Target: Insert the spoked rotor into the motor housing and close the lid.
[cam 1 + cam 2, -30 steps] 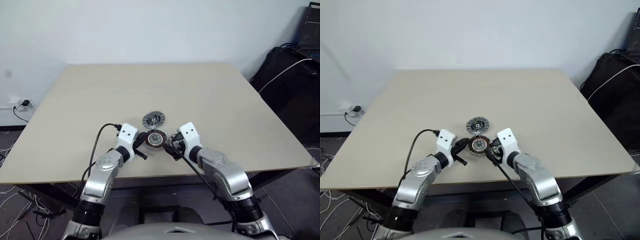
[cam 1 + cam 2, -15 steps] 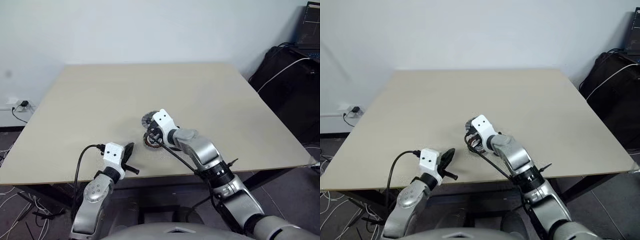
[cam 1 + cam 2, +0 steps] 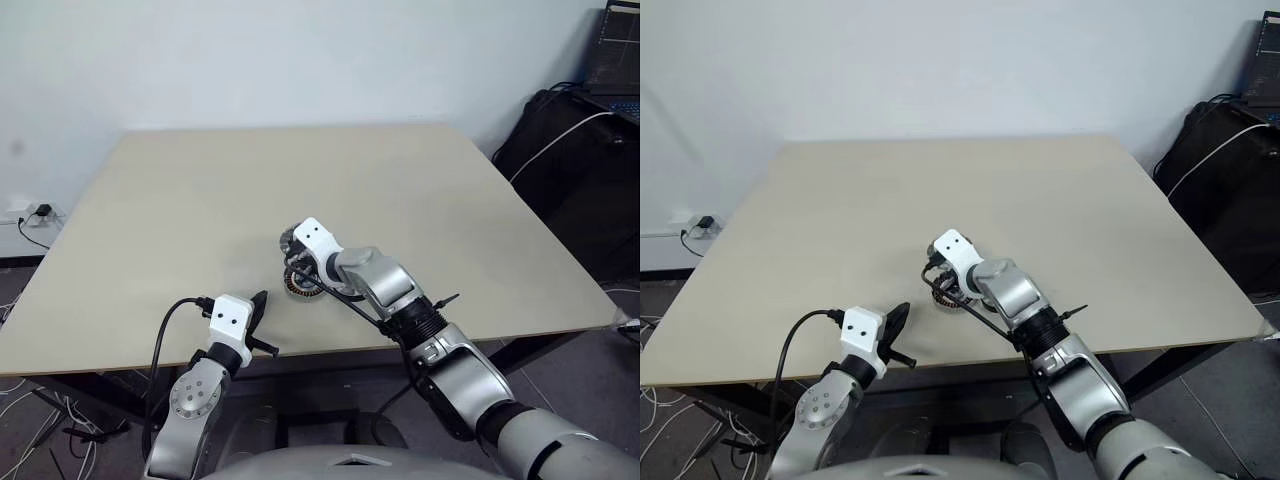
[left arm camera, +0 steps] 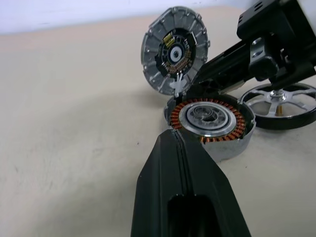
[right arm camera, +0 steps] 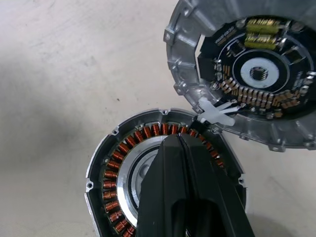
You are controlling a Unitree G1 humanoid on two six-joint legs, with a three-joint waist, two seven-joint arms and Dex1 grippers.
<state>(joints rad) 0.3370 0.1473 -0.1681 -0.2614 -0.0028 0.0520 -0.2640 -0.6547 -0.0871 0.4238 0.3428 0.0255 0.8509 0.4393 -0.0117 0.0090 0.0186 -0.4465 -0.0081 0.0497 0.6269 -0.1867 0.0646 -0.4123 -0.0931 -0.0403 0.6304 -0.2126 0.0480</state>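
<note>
The motor housing [image 5: 129,170], with its ring of coppery windings, lies on the table near the front edge. Joined to it by a white clip, the lid [image 5: 247,74] is swung open and shows a circuit board inside. My right gripper [image 5: 174,141] is shut, its tips over the housing's winding ring with nothing between them. The spoked rotor [image 4: 282,101] lies flat on the table beside the housing, on its far side from my left gripper. My left gripper [image 4: 173,137] is shut and empty, a short way off from the housing [image 4: 210,121] and pointing at it.
The beige table [image 3: 200,190] stretches wide behind and to both sides of the parts. My left hand [image 3: 235,318] sits at the near table edge. A black bag with a white cable [image 3: 570,150] stands off the table at the right, and a wall socket [image 3: 30,212] is at the left.
My right gripper has shut and swung left and forward from beside the housing to over it. My left arm has drawn back from the housing to the table's near edge.
</note>
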